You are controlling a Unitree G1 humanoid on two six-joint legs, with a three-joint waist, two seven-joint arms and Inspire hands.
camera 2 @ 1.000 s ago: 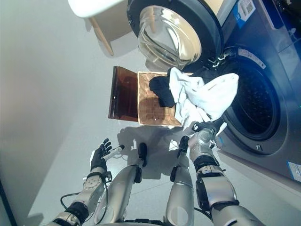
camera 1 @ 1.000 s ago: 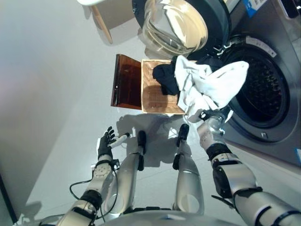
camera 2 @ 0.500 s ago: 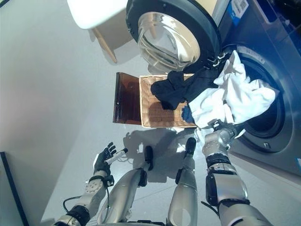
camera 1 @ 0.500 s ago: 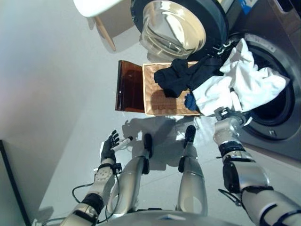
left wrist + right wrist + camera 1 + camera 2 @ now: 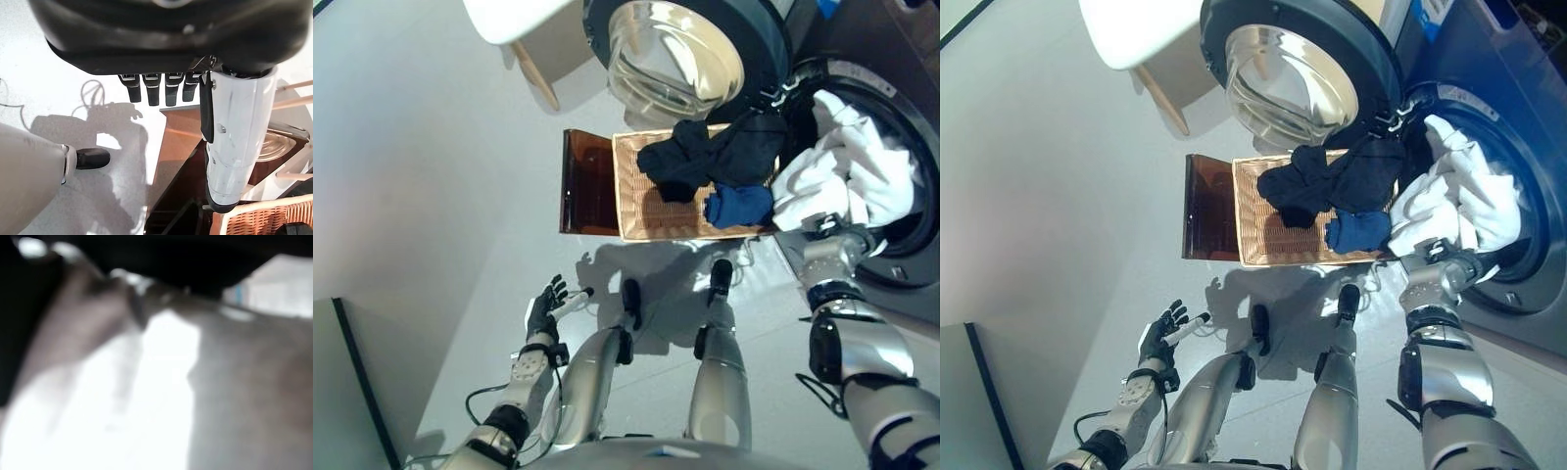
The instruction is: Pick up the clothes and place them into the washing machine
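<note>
A: Left to right, what is in view?

B: The left hand, low over the floor, fingers straight and spread, holding nothing. Next the brown table under the wicker basket. Then the open washing machine door, and the drum opening at far right.

A: How far along is the loading?

B: I judge it partly done. The white garment bulges at the drum mouth, not fully inside, with the right hand just beneath it; its fingers are nearly closed.

A: And the basket?

B: It holds dark clothes, draped over its far rim, and a blue garment. Both are left to move
</note>
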